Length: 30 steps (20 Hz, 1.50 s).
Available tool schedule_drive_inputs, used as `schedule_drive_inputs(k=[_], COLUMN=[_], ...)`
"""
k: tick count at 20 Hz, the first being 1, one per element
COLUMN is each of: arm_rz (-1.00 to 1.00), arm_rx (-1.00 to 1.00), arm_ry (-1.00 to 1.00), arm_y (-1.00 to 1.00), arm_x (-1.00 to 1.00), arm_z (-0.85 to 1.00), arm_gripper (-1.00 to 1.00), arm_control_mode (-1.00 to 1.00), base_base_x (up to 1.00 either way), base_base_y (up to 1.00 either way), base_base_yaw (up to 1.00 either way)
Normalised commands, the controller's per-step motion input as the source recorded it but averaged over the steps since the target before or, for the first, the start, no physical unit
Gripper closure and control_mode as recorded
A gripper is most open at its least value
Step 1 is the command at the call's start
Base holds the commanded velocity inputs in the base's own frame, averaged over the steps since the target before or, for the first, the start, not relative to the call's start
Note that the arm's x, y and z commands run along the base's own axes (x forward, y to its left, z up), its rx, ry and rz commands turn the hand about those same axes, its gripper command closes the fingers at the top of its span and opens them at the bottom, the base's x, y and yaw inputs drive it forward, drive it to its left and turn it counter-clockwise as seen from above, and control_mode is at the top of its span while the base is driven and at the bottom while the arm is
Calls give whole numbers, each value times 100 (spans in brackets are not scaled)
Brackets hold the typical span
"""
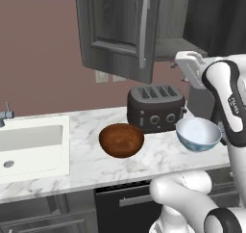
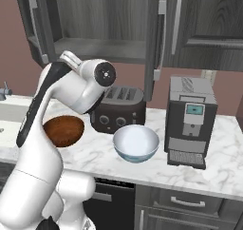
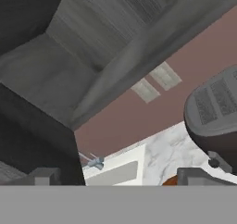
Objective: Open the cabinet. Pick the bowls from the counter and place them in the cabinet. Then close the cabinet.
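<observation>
The cabinet (image 2: pixel 102 22) stands open above the counter (image 2: pixel 95 160), its grey inner shelf (image 2: pixel 102 49) bare and its door (image 1: pixel 120 27) swung out. My gripper (image 3: pixel 122 179) is raised in front of the shelf edge, above the toaster, with its fingertips (image 3: pixel 44 177) wide apart and nothing between them; it is open. From the right base it appears at the end of the white hand (image 2: pixel 70 59). The reddish-brown wooden bowl (image 1: pixel 121 139) sits on the counter left of the white, blue-patterned bowl (image 1: pixel 198 133), which also shows in the right base view (image 2: pixel 136 142). Both are upright, well below the gripper.
A dark four-slot toaster (image 1: pixel 156 107) stands behind the bowls under the cabinet. A coffee machine (image 2: pixel 190 122) is to the right. The white sink (image 1: pixel 29 145) and faucet (image 3: pixel 95 162) lie left. A closed neighbouring cabinet door (image 2: pixel 209 24) hangs at the right.
</observation>
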Motion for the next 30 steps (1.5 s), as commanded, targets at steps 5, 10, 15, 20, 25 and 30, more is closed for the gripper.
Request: schedule_drive_inputs(k=[5,10,15,20,25,30], arm_rz=[0,-1,-2,-4,-2,0], arm_rx=[26,21,17,11,7,3], arm_ry=[23,13,5,0,3,10], arm_y=[2,0,2,17,23,18], arm_x=[44,50,42,33,22,28], arm_z=[0,0,0,0,5,12], arm_gripper=[-100,-100,-100,-100,-100,-100], arm_control_mode=[-100,-100,-100,-100,-100,-100], base_base_x=[0,0,0,0,0,0], base_base_y=[0,0,0,0,0,0], base_base_yaw=[0,0,0,0,0,0])
